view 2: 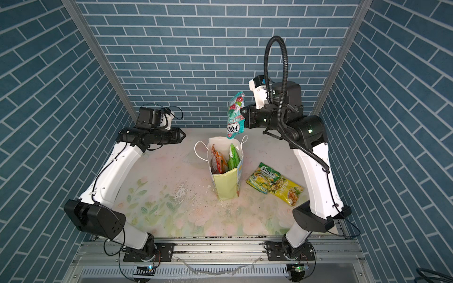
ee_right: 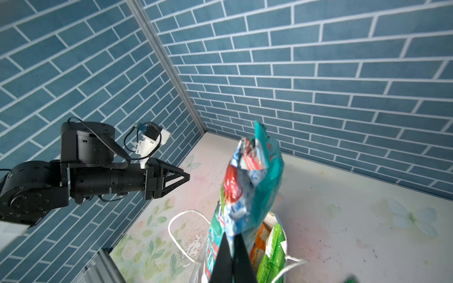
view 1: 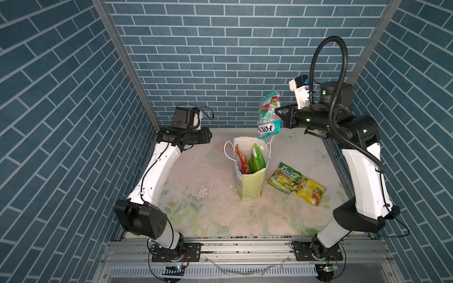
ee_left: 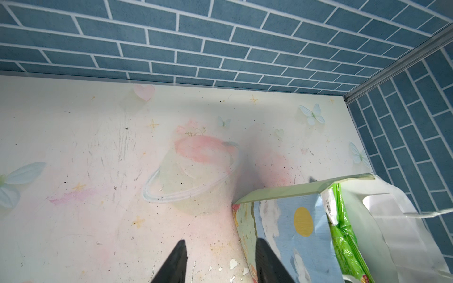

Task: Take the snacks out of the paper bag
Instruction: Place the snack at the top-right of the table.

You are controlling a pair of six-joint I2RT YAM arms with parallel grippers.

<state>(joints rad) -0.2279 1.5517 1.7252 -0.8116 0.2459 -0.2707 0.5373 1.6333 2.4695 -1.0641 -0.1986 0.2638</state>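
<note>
The paper bag point(view 1: 252, 183) point(view 2: 225, 186) stands upright mid-table. An orange-red packet point(view 1: 241, 159) and a green packet point(view 1: 257, 160) stick up inside it. My right gripper point(view 1: 278, 114) point(ee_right: 232, 242) is shut on a teal FOX'S packet point(view 1: 268, 115) point(view 2: 235, 115) point(ee_right: 250, 186), which hangs in the air above the bag's far rim. On the table right of the bag lie a green-yellow FOX'S packet point(view 1: 284, 177) and a yellow packet point(view 1: 310, 193). My left gripper point(view 1: 210, 136) point(ee_left: 220, 242) is open and empty, left of the bag, beside its painted face point(ee_left: 301, 220).
Blue brick walls close in the back and both sides. A metal rail point(view 1: 245, 247) runs along the table's front edge. The bag's white cord handles point(view 1: 226, 152) loop outward. A black cable hose point(view 1: 328, 61) arches over my right arm.
</note>
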